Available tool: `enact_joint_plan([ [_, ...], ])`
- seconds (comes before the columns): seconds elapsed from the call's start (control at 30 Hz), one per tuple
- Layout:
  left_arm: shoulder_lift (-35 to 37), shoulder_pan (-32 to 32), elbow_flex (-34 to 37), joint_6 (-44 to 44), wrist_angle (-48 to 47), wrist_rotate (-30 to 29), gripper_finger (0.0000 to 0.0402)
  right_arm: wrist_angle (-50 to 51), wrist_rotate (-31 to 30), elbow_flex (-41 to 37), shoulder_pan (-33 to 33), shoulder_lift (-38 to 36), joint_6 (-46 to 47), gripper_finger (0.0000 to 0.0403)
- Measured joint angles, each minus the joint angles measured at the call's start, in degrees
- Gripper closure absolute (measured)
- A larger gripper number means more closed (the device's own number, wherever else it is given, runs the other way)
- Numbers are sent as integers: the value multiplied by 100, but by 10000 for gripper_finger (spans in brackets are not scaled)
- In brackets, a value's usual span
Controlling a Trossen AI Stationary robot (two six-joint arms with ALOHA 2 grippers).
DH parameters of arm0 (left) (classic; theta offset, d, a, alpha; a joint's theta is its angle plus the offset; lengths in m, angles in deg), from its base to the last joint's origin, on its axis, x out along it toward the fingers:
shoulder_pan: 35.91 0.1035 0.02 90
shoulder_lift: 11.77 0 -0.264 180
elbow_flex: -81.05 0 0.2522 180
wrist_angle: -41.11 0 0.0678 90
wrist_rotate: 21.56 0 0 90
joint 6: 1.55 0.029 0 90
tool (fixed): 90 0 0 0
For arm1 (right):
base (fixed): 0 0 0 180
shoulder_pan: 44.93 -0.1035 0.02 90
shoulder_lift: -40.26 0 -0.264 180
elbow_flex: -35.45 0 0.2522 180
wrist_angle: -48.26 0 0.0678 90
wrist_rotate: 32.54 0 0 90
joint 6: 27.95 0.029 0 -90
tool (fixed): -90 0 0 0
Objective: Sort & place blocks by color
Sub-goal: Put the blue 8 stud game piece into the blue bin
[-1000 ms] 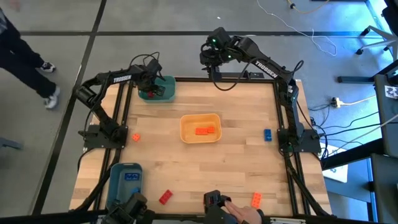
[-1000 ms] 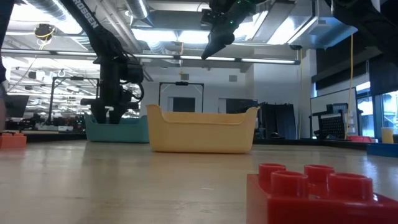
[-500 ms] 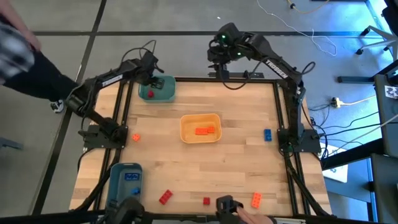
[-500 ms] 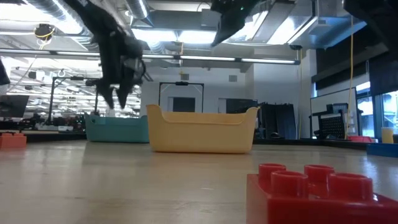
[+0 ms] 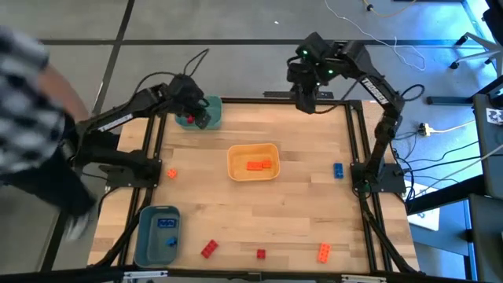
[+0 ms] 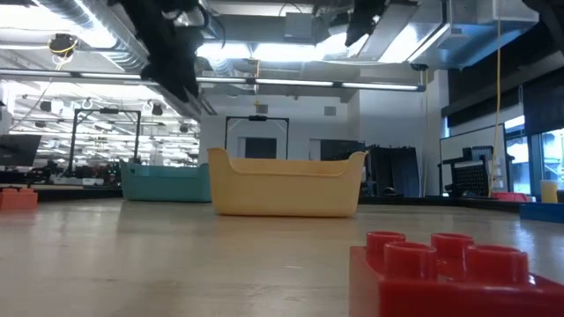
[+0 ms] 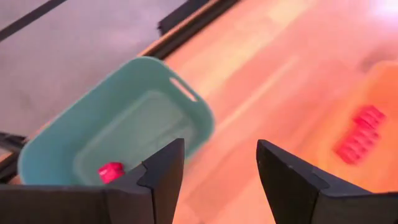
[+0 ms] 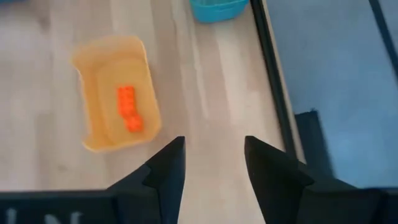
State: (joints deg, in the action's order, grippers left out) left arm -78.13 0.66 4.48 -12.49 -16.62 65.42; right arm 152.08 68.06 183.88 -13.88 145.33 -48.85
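Above the teal bin [image 5: 206, 112], left gripper [image 5: 191, 118] spread, empty; right gripper [image 5: 305, 101] spread, swinging right. Next: over to the loose orange block [image 5: 171, 174], square to its sides, straight down.

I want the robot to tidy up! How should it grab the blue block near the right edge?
Probably from straight above, pinching the blue block across its two long sides. It lies flat and oblong on the table with nothing touching it.

Wooden table [image 5: 299, 212]; teal bin [image 5: 211, 112] at far left corner; yellow-orange bin [image 5: 233, 161] at centre; blue bin [image 5: 145, 236] at near left; person [image 5: 31, 134] beside left edge; cables [image 5: 440, 165] on floor.
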Motion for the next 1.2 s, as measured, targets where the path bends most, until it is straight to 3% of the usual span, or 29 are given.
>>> enact_joint_plan([
  [0.3,499,-875,0,-205,-398,-91,209,-13,-48,-29,-243,-516,2215,237],
  [0.43,603,-1198,0,-206,-509,-72,209,-23,-48,-495,-465,-911,2859,237],
  [0.63,806,-1667,0,-202,-511,232,209,-2,-462,-2211,-862,-1797,3979,237],
  [0.87,1005,-1854,-2,-207,-494,222,209,-7,-1231,-4259,-1118,-2648,6211,237],
  [1.07,1025,-1853,-2,-221,-493,211,209,-18,-1257,-5757,-1145,-2946,7347,237],
  [1.2,1025,-1853,-2,-234,-493,219,209,-8,-1051,-6665,-1143,-2992,7633,237],
])
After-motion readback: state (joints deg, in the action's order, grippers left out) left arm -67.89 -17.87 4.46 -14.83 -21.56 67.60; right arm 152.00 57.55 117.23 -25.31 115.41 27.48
